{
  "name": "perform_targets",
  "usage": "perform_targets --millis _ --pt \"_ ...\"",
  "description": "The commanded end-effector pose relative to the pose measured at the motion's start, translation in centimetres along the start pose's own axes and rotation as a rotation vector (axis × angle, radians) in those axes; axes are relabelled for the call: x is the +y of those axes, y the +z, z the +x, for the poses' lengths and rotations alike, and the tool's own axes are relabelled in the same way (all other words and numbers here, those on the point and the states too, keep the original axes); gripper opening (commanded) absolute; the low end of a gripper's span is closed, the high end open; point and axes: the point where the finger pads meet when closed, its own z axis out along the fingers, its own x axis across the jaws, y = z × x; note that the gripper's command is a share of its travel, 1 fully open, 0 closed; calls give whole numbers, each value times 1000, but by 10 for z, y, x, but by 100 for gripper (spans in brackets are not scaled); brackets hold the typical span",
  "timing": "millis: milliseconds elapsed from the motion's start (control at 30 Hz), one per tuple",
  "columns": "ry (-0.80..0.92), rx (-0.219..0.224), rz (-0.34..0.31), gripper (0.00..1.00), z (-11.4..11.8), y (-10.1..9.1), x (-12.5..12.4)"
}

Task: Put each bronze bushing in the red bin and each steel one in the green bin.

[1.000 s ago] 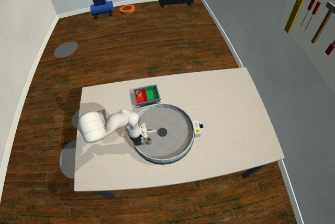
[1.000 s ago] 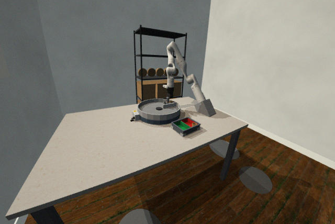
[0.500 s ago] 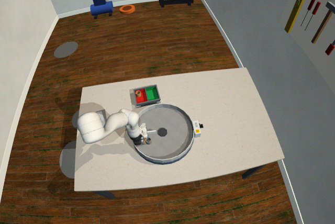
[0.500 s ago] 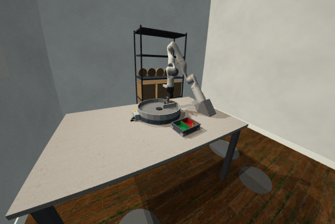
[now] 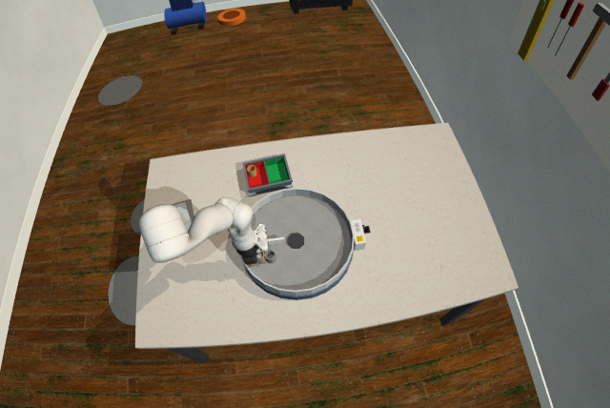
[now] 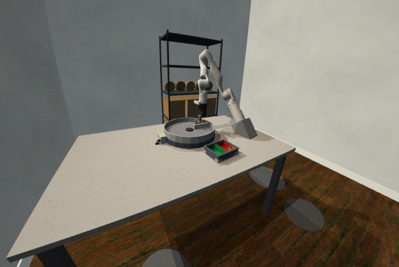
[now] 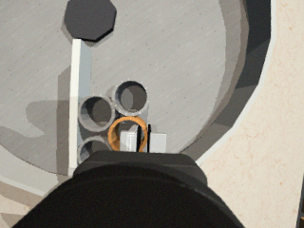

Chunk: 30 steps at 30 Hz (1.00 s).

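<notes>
My gripper (image 5: 261, 258) (image 7: 143, 134) is low over the turntable (image 5: 315, 218) (image 6: 177, 128) (image 7: 185, 57), shut on the wall of a bronze bushing (image 7: 111, 135), one finger inside its ring and one outside. Beside it in the wrist view stand a steel bushing (image 7: 117, 98), a second steel bushing (image 7: 82, 114) and a third steel bushing (image 7: 92, 139), partly hidden by the gripper body. Another bronze bushing (image 5: 252, 173) (image 6: 231, 148) is in the red bin (image 5: 256, 181) (image 6: 225, 144). The green bin (image 5: 278, 171) (image 6: 216, 150) looks empty.
A pale upright bar (image 5: 276, 240) (image 6: 202, 125) (image 7: 74, 104) stands over the turntable, close beside two steel bushings. A dark hub (image 5: 295, 240) (image 7: 90, 18) marks the centre. A raised rim surrounds the turntable. A small white box (image 5: 358, 240) sits outside the rim.
</notes>
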Motion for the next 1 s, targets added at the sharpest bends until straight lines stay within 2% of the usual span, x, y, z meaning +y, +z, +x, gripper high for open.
perform_targets --millis 0,967 --pt "-6 -1 1 0 -1 -4 0" --pt "-8 -1 0 0 -1 -12 0"
